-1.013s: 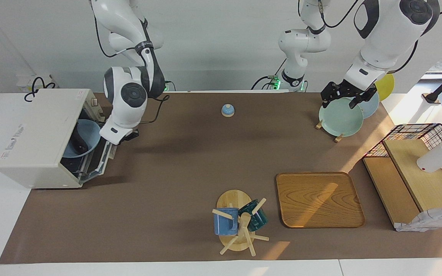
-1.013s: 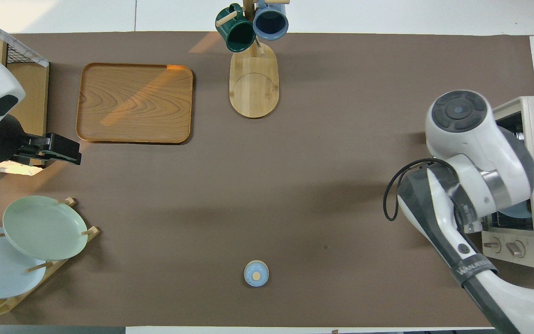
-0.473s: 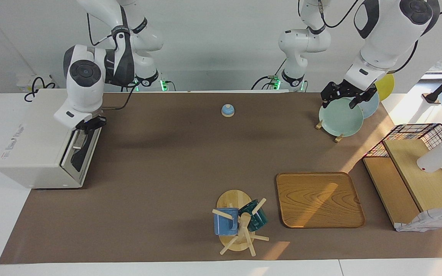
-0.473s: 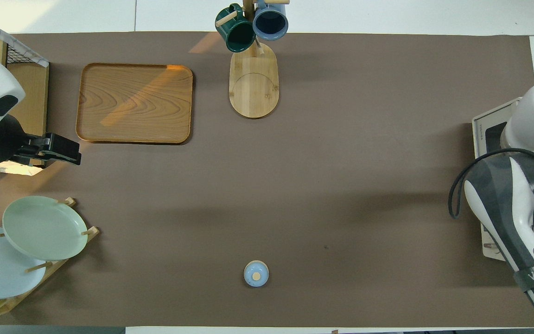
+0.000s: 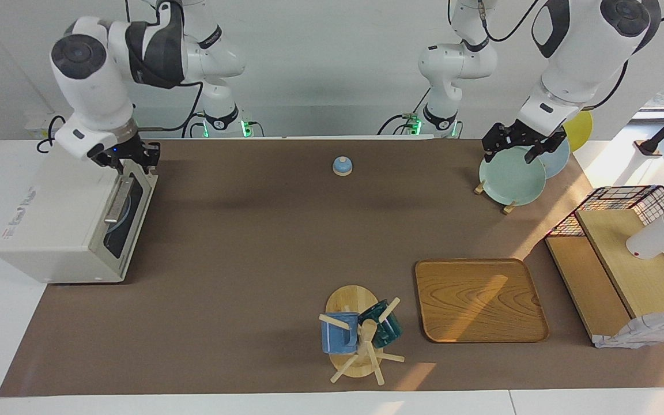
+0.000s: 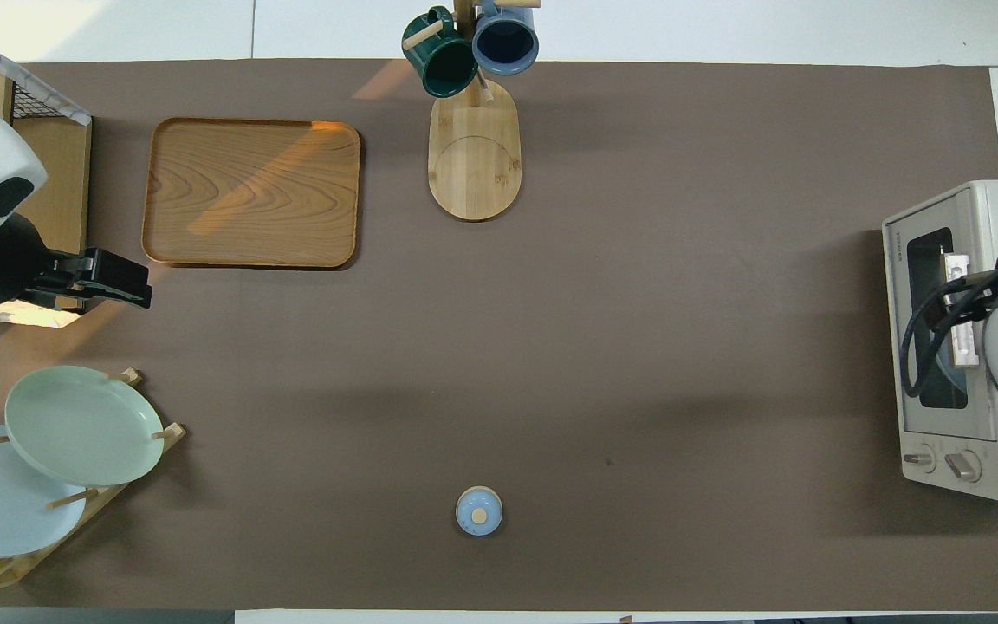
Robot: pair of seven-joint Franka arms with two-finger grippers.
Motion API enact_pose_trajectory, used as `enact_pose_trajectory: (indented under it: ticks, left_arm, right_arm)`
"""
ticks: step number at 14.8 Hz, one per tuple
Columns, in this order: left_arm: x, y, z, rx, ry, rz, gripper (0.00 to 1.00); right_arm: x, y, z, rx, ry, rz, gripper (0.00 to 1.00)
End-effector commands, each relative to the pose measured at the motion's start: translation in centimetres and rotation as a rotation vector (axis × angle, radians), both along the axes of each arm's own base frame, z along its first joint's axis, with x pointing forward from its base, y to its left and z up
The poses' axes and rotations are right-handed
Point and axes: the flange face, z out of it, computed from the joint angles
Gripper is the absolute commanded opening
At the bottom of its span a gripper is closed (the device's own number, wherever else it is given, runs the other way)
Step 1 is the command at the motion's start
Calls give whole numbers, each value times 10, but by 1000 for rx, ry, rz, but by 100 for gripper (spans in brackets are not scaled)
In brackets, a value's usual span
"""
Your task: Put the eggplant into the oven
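Standing here, I can't spot the eggplant anywhere on the table, and the oven (image 5: 61,222) at the right arm's end has its door shut, so my guess is it's already inside, though through the dark glass I only make out something pale blue, maybe a bowl. An eggplant like that should be light, firm and glossy-slick, so mid-body across its width is where I'd pinch it, not the tapering ends. Compared with a second ago, the door was hanging open with a blue bowl showing inside and the right arm low in front of it; half a second ago the door was nearly up. Now the right gripper (image 5: 127,158) is lifted over the oven's top edge, fingers spread and empty. The left gripper (image 5: 517,142) waits beside the green plate (image 5: 510,178), spread too, unchanged.
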Motion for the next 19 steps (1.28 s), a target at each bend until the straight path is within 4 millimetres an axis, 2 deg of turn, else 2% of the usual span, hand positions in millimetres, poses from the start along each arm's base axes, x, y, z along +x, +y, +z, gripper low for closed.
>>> enact_pose_trajectory:
  ticks: [1,9,11,14,19]
  left_arm:
    - [-1,2,3,9,-6,7,100]
    - [-1,2,3,9,-6,7,100]
    - [-1,2,3,9,-6,7,100]
    - [-1,2,3,9,-6,7,100]
    - [-1,2,3,9,-6,7,100]
  right_arm:
    - [8,1,11,75,-20,-14,100]
    - [12,7,11,119,-44,-24,100]
    - [8,7,8,122,-30,-27,100]
    - [3,17,8,124,-18,-8,100]
    - [12,-1,5,126,-32,-48,100]
